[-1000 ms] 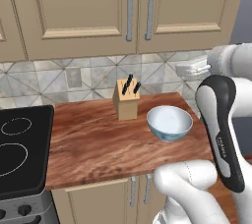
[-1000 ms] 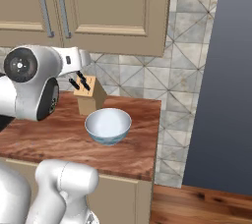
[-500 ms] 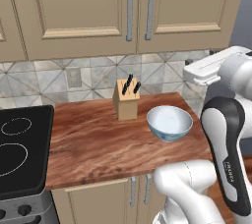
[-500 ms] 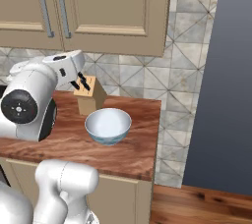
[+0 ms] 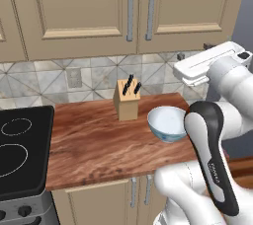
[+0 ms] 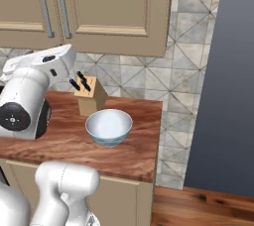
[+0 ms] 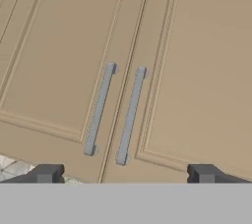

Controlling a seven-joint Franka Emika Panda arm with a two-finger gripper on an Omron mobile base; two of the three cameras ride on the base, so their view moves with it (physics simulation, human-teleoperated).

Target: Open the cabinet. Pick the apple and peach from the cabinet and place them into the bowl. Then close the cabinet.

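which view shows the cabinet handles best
The hand view: both grey cabinet handles appear whole, close and near-centred, with the doors shut. The left base view shows both handles smaller, whole, just inside the top edge. The right base view shows them at an angle, also whole.

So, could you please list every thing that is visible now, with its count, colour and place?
cabinet: one, beige, two doors shut, on the wall above the counter
bar handles: two, grey, vertical, at the middle where the doors meet
bowl: one, white with pale blue outside, on the counter, right of the knife block
knife block: one, light wood with dark knife handles, near the backsplash
counter: one, brown wood
stove: one, black, left of the counter
backsplash: grey patterned tiles
low cabinet doors: beige, under the counter
end effector: one, dark fingertips, open, facing the handles
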